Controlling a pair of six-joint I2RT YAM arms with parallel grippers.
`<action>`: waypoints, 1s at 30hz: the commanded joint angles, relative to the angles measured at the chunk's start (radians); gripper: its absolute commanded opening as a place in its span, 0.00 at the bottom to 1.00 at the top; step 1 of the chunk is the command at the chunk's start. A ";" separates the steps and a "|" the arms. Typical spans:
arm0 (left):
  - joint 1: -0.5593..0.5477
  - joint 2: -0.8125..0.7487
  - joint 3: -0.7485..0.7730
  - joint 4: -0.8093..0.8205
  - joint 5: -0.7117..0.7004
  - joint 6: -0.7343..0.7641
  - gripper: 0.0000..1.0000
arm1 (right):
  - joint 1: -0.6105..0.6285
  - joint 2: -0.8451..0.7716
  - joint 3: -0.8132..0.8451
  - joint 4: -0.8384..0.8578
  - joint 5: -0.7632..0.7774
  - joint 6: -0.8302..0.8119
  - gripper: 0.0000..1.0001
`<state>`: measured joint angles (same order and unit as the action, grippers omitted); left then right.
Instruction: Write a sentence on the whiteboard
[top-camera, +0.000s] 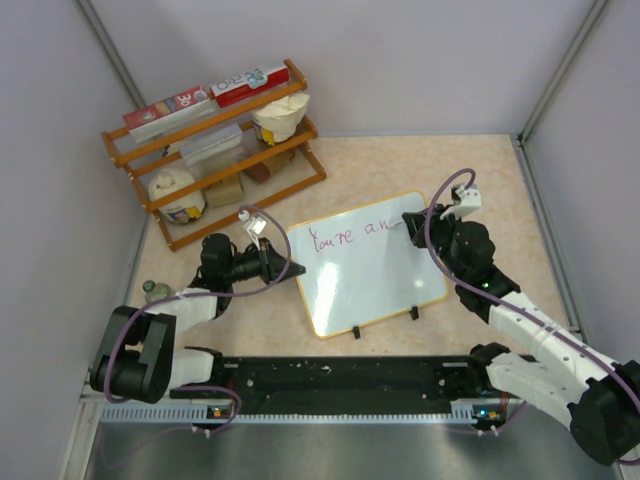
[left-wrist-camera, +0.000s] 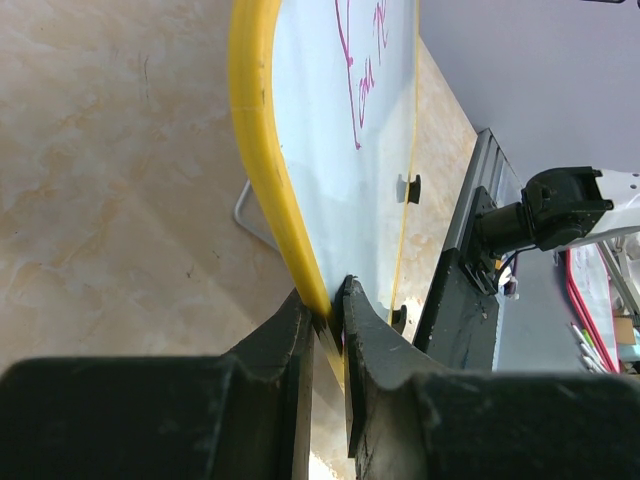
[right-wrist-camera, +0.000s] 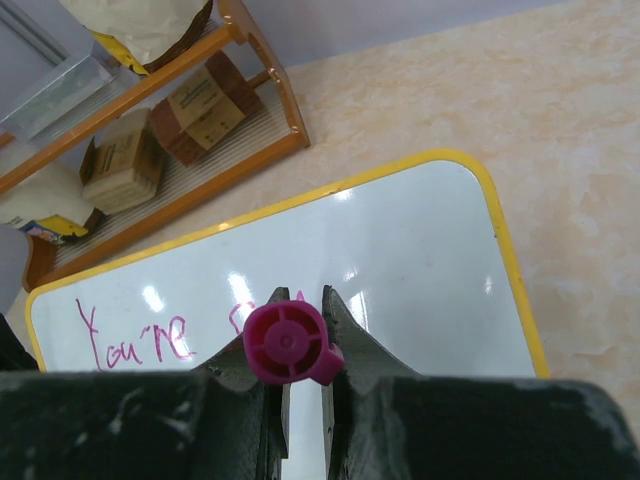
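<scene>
The whiteboard (top-camera: 365, 265), white with a yellow rim and two black clips on its near edge, lies tilted at the table's middle. Pink writing "You're a" and part of another letter runs along its far edge. My left gripper (top-camera: 291, 268) is shut on the board's left rim (left-wrist-camera: 262, 150), which passes between the fingers (left-wrist-camera: 290, 340). My right gripper (top-camera: 412, 225) is shut on a pink marker (right-wrist-camera: 288, 345), seen end-on, its tip at the board's upper right beside the last letter. The board also shows in the right wrist view (right-wrist-camera: 400, 260).
A wooden rack (top-camera: 215, 150) with boxes, bags and a clear container stands at the back left, also in the right wrist view (right-wrist-camera: 180, 120). A black rail (top-camera: 340, 378) runs along the near edge. Grey walls enclose the table.
</scene>
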<state>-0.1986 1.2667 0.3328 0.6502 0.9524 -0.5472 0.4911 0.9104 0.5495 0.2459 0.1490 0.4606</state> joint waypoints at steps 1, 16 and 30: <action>-0.001 -0.006 0.006 0.017 -0.043 0.084 0.00 | -0.014 0.001 -0.002 -0.019 0.032 -0.010 0.00; -0.001 -0.006 0.006 0.017 -0.041 0.084 0.00 | -0.013 0.028 0.055 0.003 0.064 -0.005 0.00; -0.001 -0.006 0.006 0.017 -0.043 0.085 0.00 | -0.013 0.058 0.098 0.006 0.060 -0.008 0.00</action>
<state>-0.1986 1.2663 0.3328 0.6498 0.9527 -0.5472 0.4904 0.9588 0.6048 0.2443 0.1833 0.4660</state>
